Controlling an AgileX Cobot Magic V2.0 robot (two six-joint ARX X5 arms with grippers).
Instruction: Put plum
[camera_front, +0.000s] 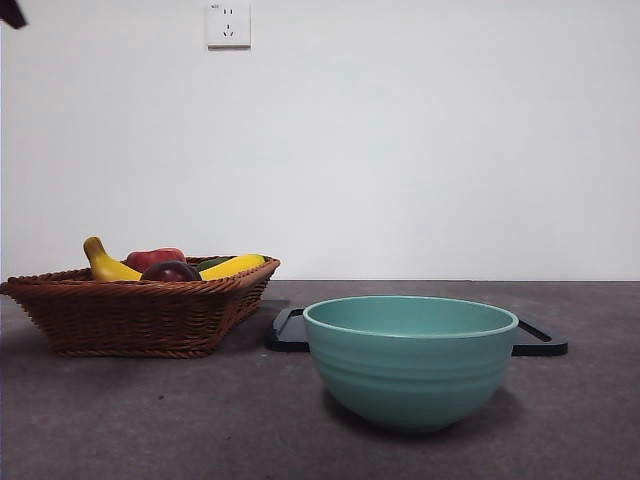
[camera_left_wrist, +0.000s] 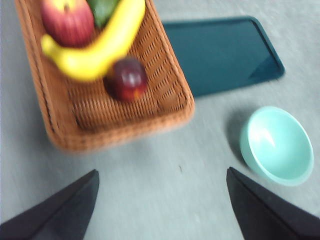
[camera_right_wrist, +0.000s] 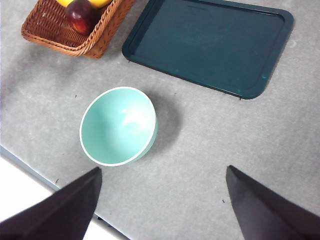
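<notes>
Grey table (camera_front: 150, 420), white wall (camera_front: 420, 140) with socket (camera_front: 228, 24), both grippers (camera_left_wrist: 162, 210) (camera_right_wrist: 162, 210) spread apart, empty.

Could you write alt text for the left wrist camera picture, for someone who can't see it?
A dark plum lies in a wicker basket beside a banana and red apple. The left hand hangs open above the table.

The left gripper (camera_left_wrist: 162, 200) is held high above the table (camera_left_wrist: 165, 185), jaws spread wide and empty. The right gripper (camera_right_wrist: 162, 200) is likewise raised over the table, jaws parted, nothing gripped.
</notes>
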